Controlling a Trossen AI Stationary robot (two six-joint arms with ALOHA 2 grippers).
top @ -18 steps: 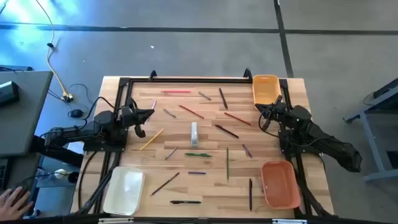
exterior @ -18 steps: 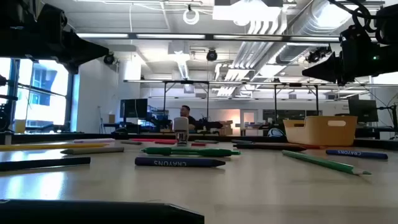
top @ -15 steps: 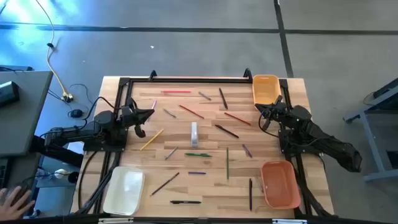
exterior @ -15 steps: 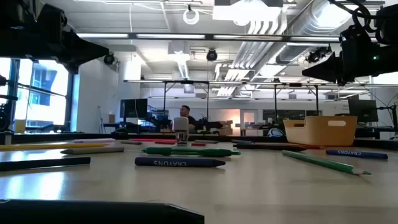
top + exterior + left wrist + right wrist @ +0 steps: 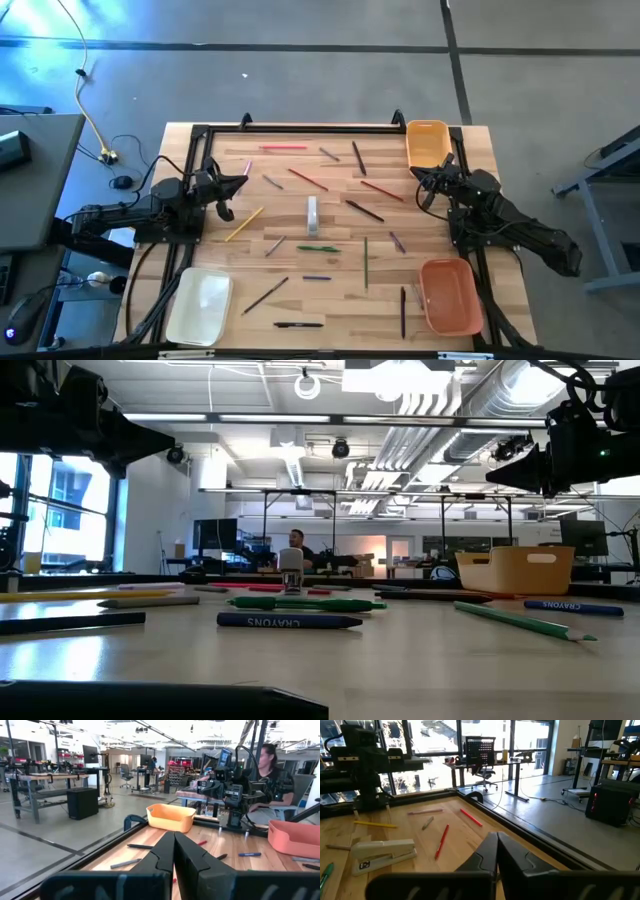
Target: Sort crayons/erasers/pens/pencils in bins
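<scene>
The left gripper (image 5: 243, 179) hovers over the tabletop (image 5: 300, 300) well to the left of the white stapler (image 5: 312, 214), its fingers (image 5: 162, 854) clenched together on nothing. The right gripper (image 5: 416, 174) hangs to the stapler's right, just below the small yellow-orange bin (image 5: 427, 143), fingers (image 5: 487, 851) likewise pressed shut and empty.

All three bins hold nothing that can be made out. The larger orange bin (image 5: 450, 296) sits well to the stapler's lower right in the high view, and the cream-white bin (image 5: 200, 306) well to its lower left.

Pencils and pens lie scattered loose around the stapler: a yellow pencil (image 5: 244, 223) just to its left, a red pencil (image 5: 307, 179) just above it, a green marker (image 5: 318, 248) below it, a green pencil (image 5: 365, 262) to its lower right, and a black pen (image 5: 298, 324) near the tabletop's lower edge
</scene>
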